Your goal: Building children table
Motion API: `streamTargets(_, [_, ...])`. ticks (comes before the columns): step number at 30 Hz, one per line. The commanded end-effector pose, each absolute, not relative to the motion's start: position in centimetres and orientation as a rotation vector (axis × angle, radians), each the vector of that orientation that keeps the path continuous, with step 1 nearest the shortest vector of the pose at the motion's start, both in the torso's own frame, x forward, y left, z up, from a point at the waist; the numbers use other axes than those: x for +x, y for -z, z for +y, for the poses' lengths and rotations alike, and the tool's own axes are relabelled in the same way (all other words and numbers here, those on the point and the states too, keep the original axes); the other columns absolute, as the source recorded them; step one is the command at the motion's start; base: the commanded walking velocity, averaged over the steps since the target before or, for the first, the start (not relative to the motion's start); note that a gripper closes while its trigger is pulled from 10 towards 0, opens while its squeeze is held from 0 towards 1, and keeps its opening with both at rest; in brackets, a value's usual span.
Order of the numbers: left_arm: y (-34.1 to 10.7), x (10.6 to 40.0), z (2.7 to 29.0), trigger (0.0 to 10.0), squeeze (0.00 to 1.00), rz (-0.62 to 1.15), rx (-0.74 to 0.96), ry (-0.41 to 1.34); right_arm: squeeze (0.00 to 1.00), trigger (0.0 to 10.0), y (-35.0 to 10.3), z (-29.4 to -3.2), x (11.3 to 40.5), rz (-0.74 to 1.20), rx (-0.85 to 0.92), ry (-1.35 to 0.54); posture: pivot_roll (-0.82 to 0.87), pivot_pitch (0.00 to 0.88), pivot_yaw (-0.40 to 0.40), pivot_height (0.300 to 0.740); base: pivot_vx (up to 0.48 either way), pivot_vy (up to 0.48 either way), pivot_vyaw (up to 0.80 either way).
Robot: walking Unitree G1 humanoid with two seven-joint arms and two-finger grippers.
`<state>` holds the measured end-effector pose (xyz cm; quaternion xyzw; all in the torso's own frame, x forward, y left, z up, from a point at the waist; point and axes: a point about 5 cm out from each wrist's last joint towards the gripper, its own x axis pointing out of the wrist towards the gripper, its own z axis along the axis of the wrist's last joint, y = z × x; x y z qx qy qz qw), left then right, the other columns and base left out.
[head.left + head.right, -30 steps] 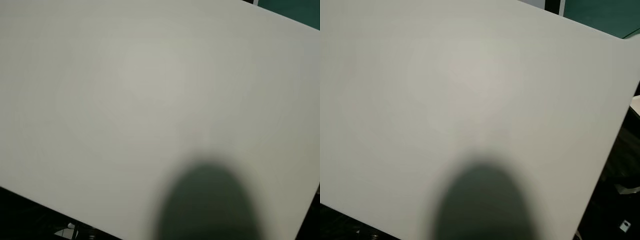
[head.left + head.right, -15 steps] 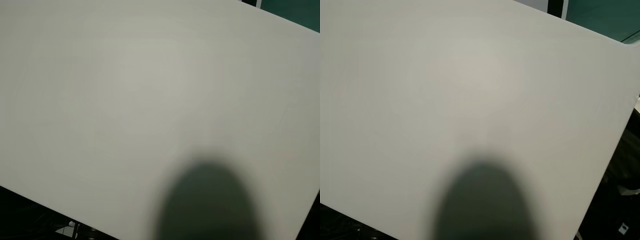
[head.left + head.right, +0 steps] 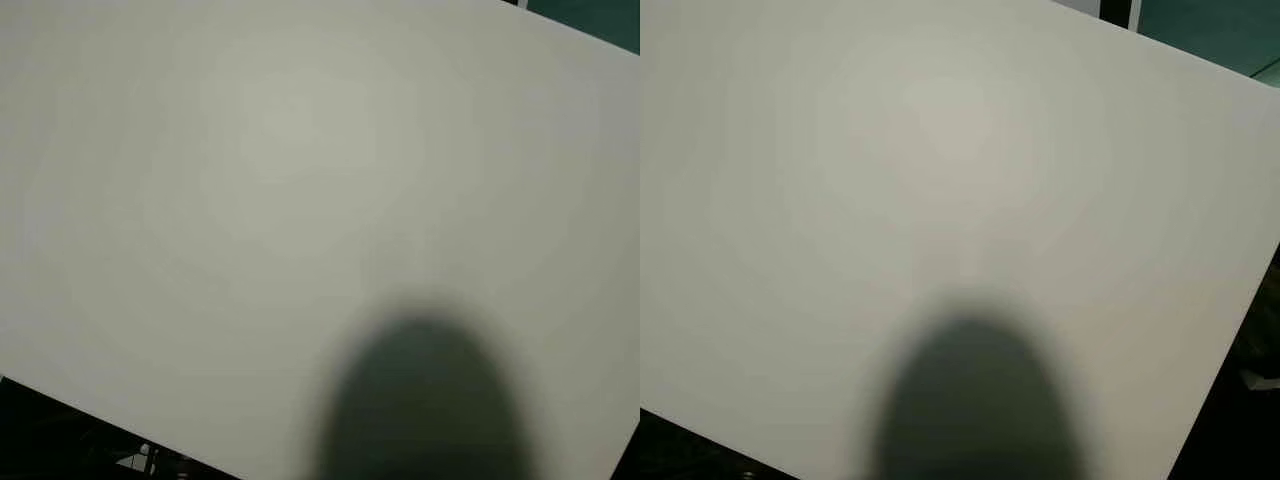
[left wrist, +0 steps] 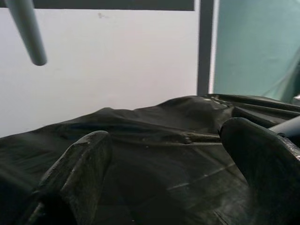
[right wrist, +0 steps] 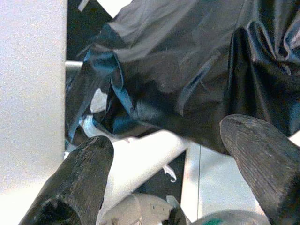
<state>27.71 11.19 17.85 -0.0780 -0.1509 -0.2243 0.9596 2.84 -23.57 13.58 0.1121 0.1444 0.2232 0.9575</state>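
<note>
**White tabletop panel before the head camera, both pincers spread over black sheeting**

While the head views are taken up almost wholly by it, the white tabletop panel [image 3: 300,180] stands close and tilted, its far edge running down toward the robot's right and its near edge rising toward the left. A dark, blurred rounded shape [image 3: 420,400] overlaps the panel's lower part; what it is cannot be told. Beyond the far right corner shows a strip of teal wall [image 3: 1210,30].

Left pincer [image 4: 164,178]: fingers apart, holding nothing, set just above crumpled black plastic sheeting [image 4: 154,122]. Past the sheeting stand a white wall [image 4: 117,56] and a dark upright post [image 4: 205,47]. A grey table leg [image 4: 28,30] slants across one corner, well apart from the fingers.

Right pincer [image 5: 168,173]: fingers apart, holding nothing. Between and beyond them lies more black sheeting [image 5: 187,61], with a white table leg [image 5: 145,154] crossing just beside one finger [image 5: 79,183]. A flat white panel face [image 5: 30,93] lies alongside that same finger; whether they touch cannot be told.
</note>
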Motion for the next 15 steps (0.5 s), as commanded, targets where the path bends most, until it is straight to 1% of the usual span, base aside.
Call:
streamTargets(1, [-18.7,27.9,11.1,10.0,0.0,-0.346,-0.132,0.511,0.0,10.0,-13.5,-23.6,2.4,0.304,0.218,-0.447,-0.15,0.0,0.179,0.74,0.0,0.0,0.0])
streamTargets(6, [-18.7,28.2,10.8,10.0,0.0,-0.341,-0.134,0.539,0.0,10.0,-13.6,-24.2,0.9,0.315,0.203,-0.398,-0.18,0.0,0.193,0.74,0.0,0.0,0.0])
streamTargets(10, [-18.6,28.3,10.7,10.0,0.0,-0.338,-0.133,0.549,0.0,10.0,-14.0,-24.2,0.5,0.297,0.204,-0.386,-0.19,0.0,0.201,0.74,0.0,0.0,0.0])
streamTargets(13, [-18.5,28.4,10.6,10.0,0.0,-0.334,-0.13,0.566,0.0,10.0,-14.9,-24.2,-0.3,0.258,0.199,-0.375,-0.21,0.0,0.217,0.74,0.0,0.0,0.0])
streamTargets(15, [-18.5,28.6,10.5,10.0,0.0,-0.331,-0.128,0.579,0.0,10.0,-16.1,-24.1,-0.7,0.191,0.202,-0.369,-0.22,0.0,0.227,0.74,0.0,0.0,0.0])
